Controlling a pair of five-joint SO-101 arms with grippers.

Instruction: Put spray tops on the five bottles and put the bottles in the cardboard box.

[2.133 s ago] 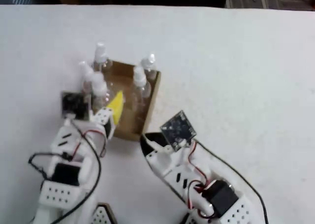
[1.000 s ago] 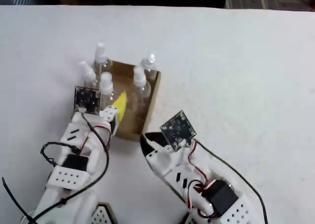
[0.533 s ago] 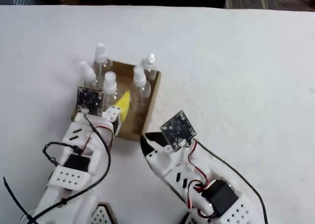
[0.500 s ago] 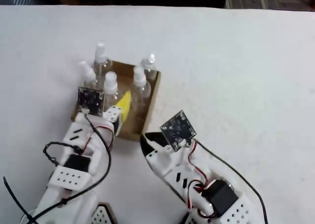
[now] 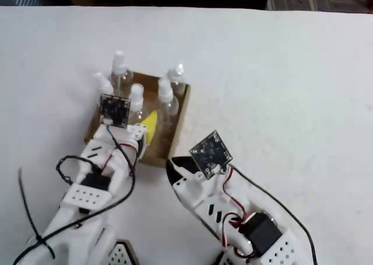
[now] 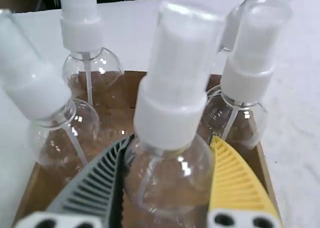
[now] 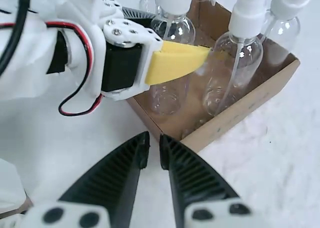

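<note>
Over the cardboard box, your left tool is clamped on one bottle. The grey finger and the yellow finger press opposite sides of its round clear body. That bottle is upright, with its white spray top fitted, and sits inside the box walls. Can't tell if its base touches the box floor.

Four more bottles stand in the box, all with spray tops on. In the high view they're two on each side of the held one, toward the far wall.

Your right tool has its black fingers closed to a thin slit with nothing between them. It's low over the white desk, just beside the box's near wall. Can't tell if it touches the cardboard.
</note>
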